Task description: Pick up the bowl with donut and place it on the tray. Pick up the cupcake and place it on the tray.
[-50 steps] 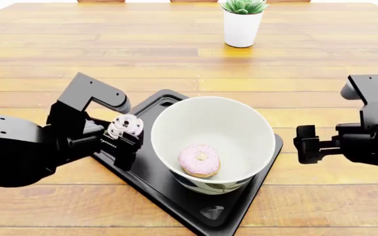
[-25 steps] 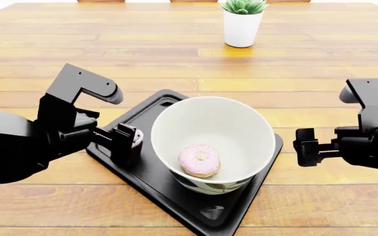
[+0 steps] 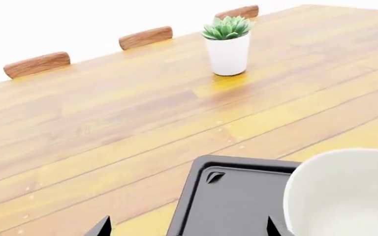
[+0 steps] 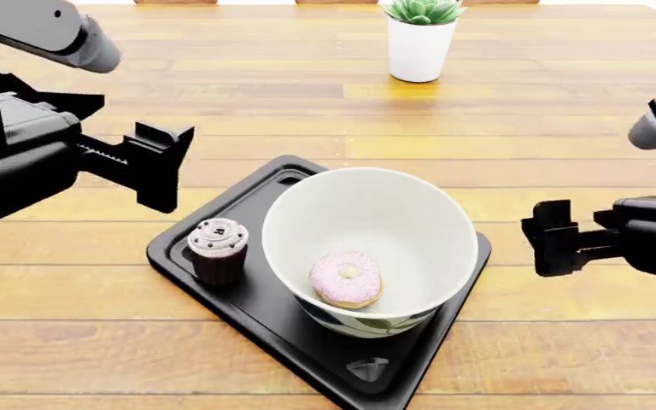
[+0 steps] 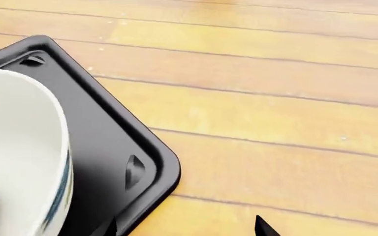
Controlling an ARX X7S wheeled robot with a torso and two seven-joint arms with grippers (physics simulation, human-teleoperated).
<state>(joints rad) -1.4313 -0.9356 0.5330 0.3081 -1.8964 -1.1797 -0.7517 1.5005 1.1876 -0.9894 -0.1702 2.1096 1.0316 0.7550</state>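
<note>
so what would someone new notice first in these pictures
The big white bowl on the black tray at the table's near edge, with the pink donut inside it. Beside the bowl, on the tray's left part, the cupcake stands upright. Both arms hang clear with nothing in them, the left pincer up left and the right pincer to the right.

On the table (image 4: pixel 556 342) lies the tray (image 4: pixel 305 354), carrying the bowl (image 4: pixel 419 213) with the donut (image 4: pixel 347 278) inside and the cupcake (image 4: pixel 219 249) left of it; a potted succulent (image 4: pixel 422 38) stands behind.
</note>
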